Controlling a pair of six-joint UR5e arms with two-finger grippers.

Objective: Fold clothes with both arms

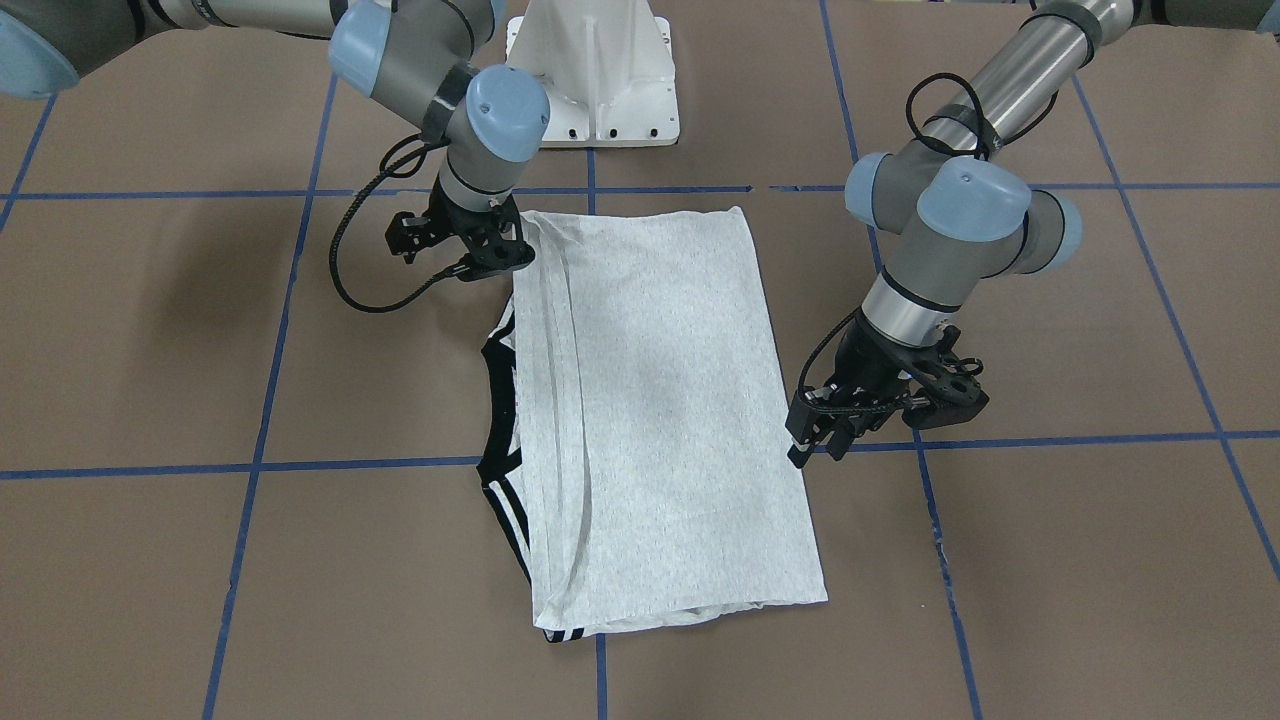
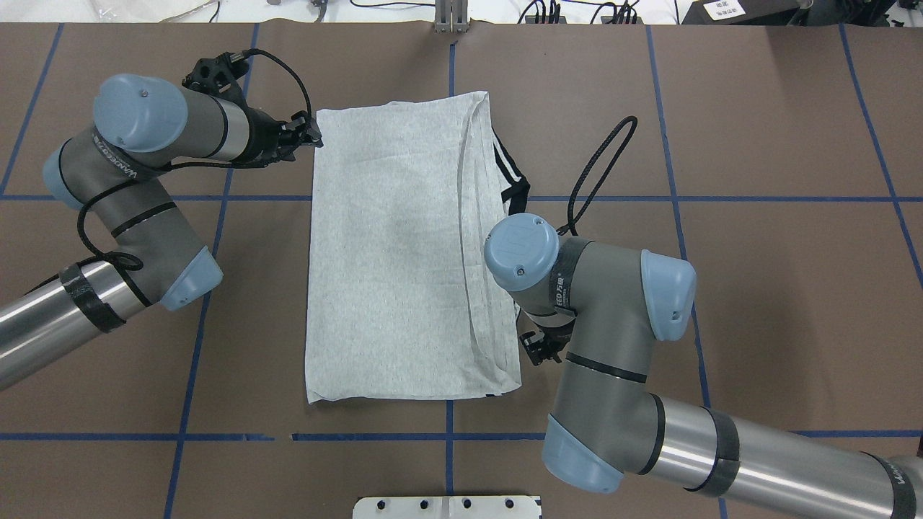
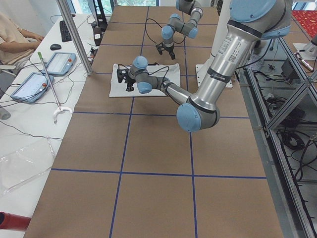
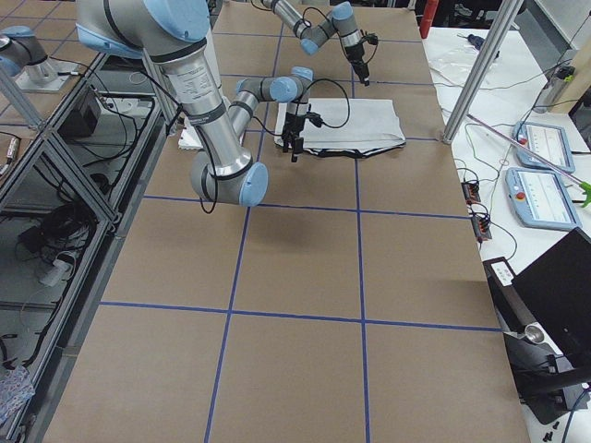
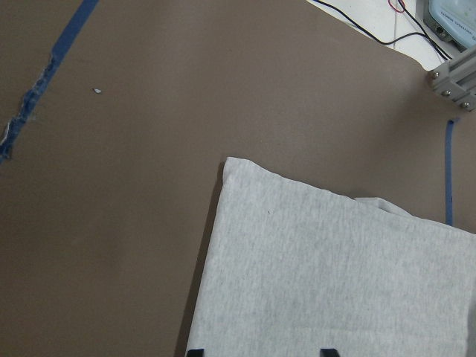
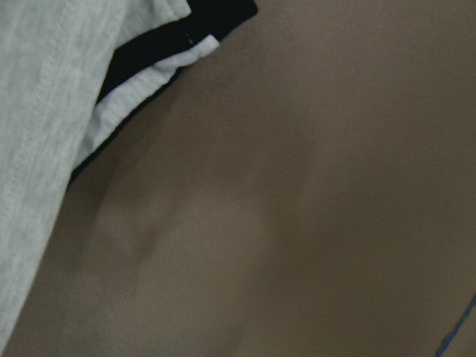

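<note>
In the overhead view the right tool (image 2: 537, 349) is mostly hidden under its own wrist, jaws unreadable. Beside it, the shirt (image 6: 44, 111) shows blurred, cut off at the wrist view's left edge.

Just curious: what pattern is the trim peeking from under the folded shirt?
Black-and-white stripes; the trim shows best in the exterior front-facing view.
</note>
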